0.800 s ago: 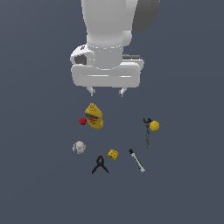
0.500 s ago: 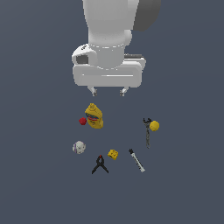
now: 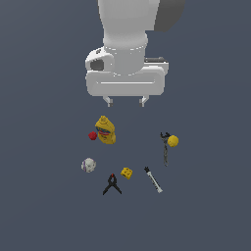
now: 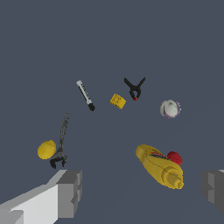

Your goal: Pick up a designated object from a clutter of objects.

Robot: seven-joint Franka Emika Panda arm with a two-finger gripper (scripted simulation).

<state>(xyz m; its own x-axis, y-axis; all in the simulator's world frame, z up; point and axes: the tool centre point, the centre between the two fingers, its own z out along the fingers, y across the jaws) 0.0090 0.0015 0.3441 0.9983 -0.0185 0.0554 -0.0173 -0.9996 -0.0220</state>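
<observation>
I saw the marker (image 3: 153,180), a slim white-grey cylinder with a black end, lying flat on the dark floor. It lay at a slant, apart from everything, near the yellow block (image 3: 127,172). Around it lay the clutter: mustard bottle (image 3: 106,130) on its side touching the red ball (image 3: 92,136), whitish ball (image 3: 88,165), black clamp (image 3: 112,185), dark tool (image 3: 165,149) beside the yellow ball (image 3: 172,141).

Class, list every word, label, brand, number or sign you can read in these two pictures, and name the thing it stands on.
No text can be read in either view.
Mustard bottle: a red and dark label patch shows, too blurred to read.
Whitish ball: faint purplish marks, not legible.
Marker, clamp, yellow block, yellow ball, red ball and gripper: no lettering visible.
</observation>
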